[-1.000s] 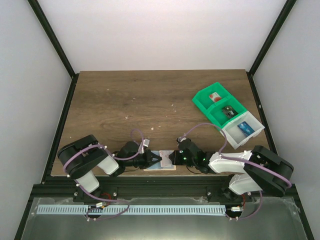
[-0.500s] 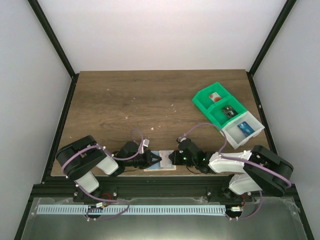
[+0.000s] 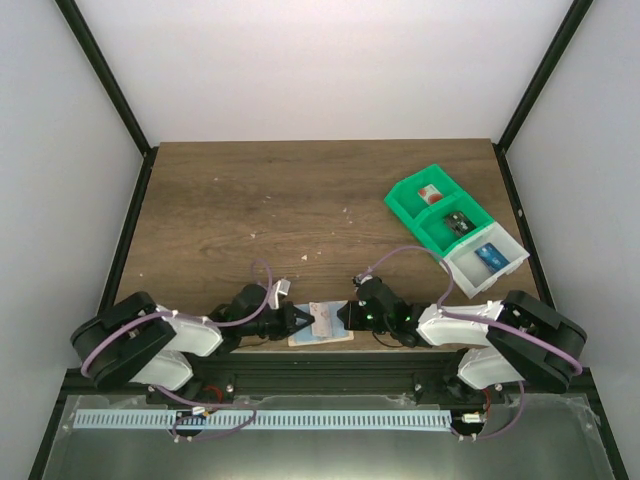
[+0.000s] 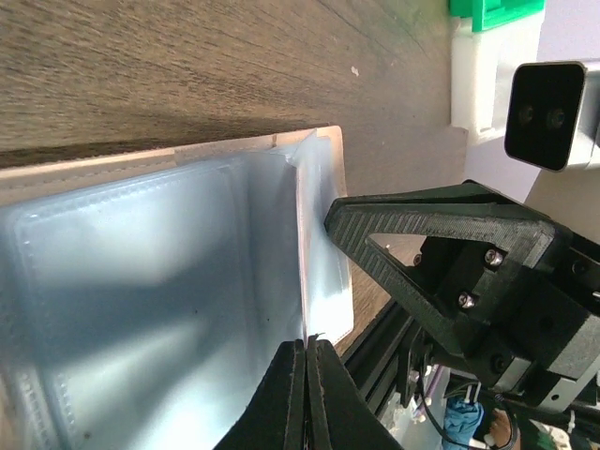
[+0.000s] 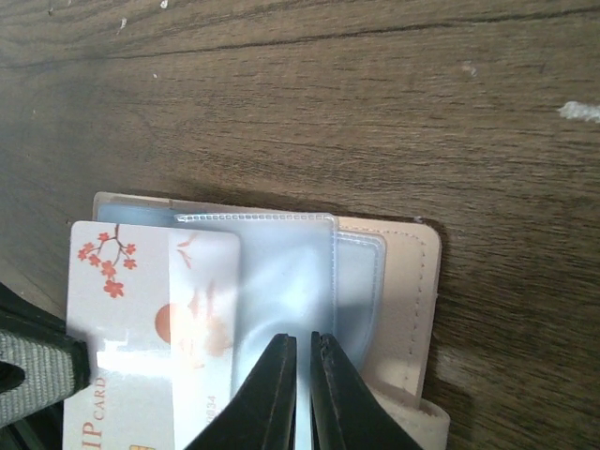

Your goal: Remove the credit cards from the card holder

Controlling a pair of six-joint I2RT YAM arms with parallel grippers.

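Note:
The tan card holder point(image 3: 322, 337) lies open at the table's near edge, between both grippers. In the right wrist view its tan border point(image 5: 410, 291) frames pale blue-grey translucent pockets point(image 5: 281, 272). A white credit card point(image 5: 141, 309) with red blossoms sticks halfway out of a pocket toward the left. My left gripper point(image 4: 307, 345) is shut on that card's thin edge point(image 4: 302, 262). My right gripper point(image 5: 302, 345) is pinched shut on the translucent pocket flap and holds the holder down. In the top view, the left gripper point(image 3: 303, 320) and right gripper point(image 3: 343, 317) face each other. The dark card is not in view.
A green-and-white compartment tray point(image 3: 455, 228) with small items stands at the back right. The black frame rail point(image 4: 394, 347) runs just past the holder at the table's near edge. Small pale crumbs point(image 3: 305, 256) dot the wood.
My left arm has drawn back to the left and lowered. The white card has slid further out of the pocket. The right arm has not moved.

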